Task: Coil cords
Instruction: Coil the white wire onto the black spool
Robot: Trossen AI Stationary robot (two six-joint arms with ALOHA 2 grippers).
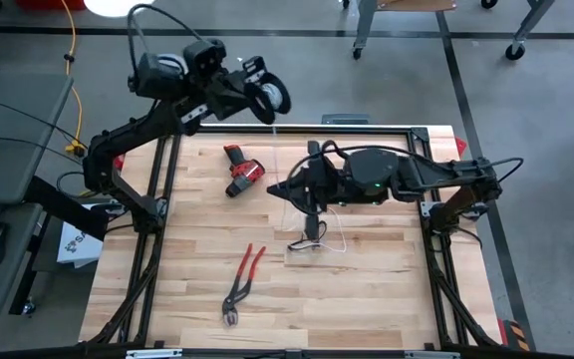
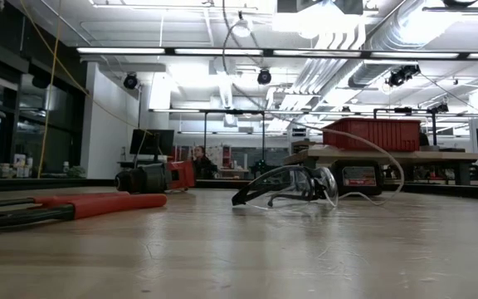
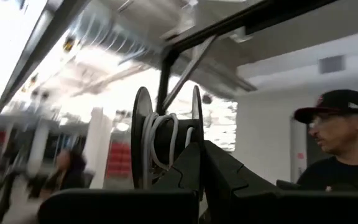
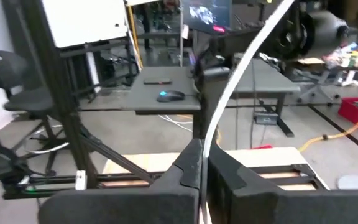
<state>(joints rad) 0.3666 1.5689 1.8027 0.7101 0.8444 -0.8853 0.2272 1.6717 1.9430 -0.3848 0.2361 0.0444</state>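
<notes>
The left hand (image 1: 257, 90) is raised beyond the far edge of the tabletop (image 1: 367, 299), toward its far-left corner. It holds the black spool (image 1: 273, 97). In the left wrist view the fingers (image 3: 185, 177) are closed narrow on the spool (image 3: 166, 140), and several turns of the white cord (image 3: 160, 134) lie wound between the two flanges.

The right hand (image 1: 285, 189) is positioned above the middle of the tabletop, with the arm reaching in from the right side. In the right wrist view its fingers (image 4: 188, 171) are pressed nearly together, and the white cord (image 4: 241, 68) rises from between them and runs up and away in a taut arc. The right hand is therefore pinched on the cord.

In the high view the cord (image 1: 279, 150) shows as a thin line from the spool down toward the right hand. The remaining slack lies in loose loops on the tabletop just in front of the right hand, next to the safety glasses (image 1: 307, 239).

Other items on the tabletop:
- Red and black power tool (image 1: 241, 172), left of the right hand.
- Red-handled pliers (image 1: 241, 284), near the front, well apart from the cord.

The low view shows the safety glasses (image 2: 285, 187), the pliers (image 2: 65, 208) and the power tool (image 2: 154, 177) resting on the tabletop. A person (image 3: 337, 143) in a dark cap appears in the left wrist view, beyond the table.
</notes>
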